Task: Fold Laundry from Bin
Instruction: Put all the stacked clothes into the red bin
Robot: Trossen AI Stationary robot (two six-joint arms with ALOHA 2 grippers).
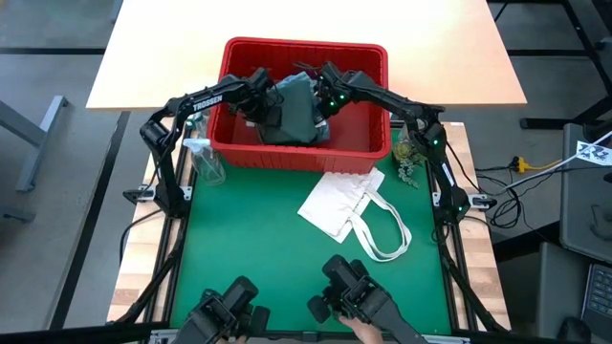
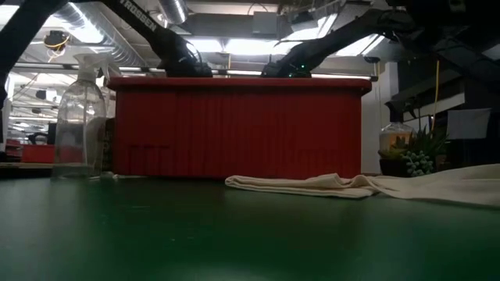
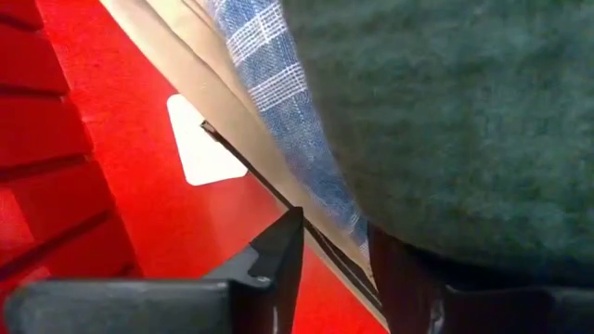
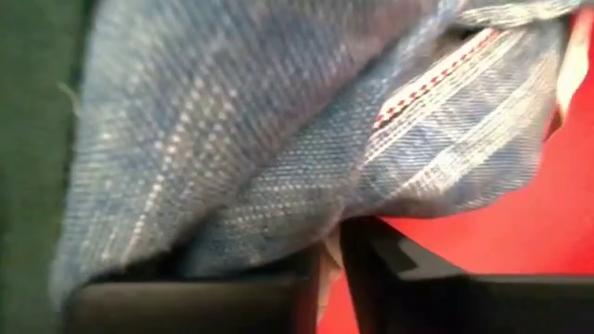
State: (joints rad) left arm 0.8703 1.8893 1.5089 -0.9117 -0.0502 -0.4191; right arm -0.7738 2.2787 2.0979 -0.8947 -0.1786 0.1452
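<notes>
On the left of the green table [image 1: 258,248], a clear spray bottle [image 1: 204,161] stands just beside the red bin [image 1: 287,153]. Inside the bin a dark green garment [image 1: 292,110] lies heaped on top, its long axis running from the bin's far wall toward the near wall; under it, in the left wrist view, show a blue-white striped shirt [image 3: 278,102] and a tan garment [image 3: 204,79]. The left gripper [image 1: 260,103] reaches into the bin at the heap's left edge, fingers parted with a narrow gap, the green cloth at one finger; whether it grips cannot be told. The right gripper [image 1: 325,103] works the heap's right edge, fingers nearly together at the striped shirt's fold. On the mat in front of the bin lies a white tote bag [image 1: 349,205], handles toward the near right. A small plant [image 1: 409,158] stands right of the bin.
</notes>
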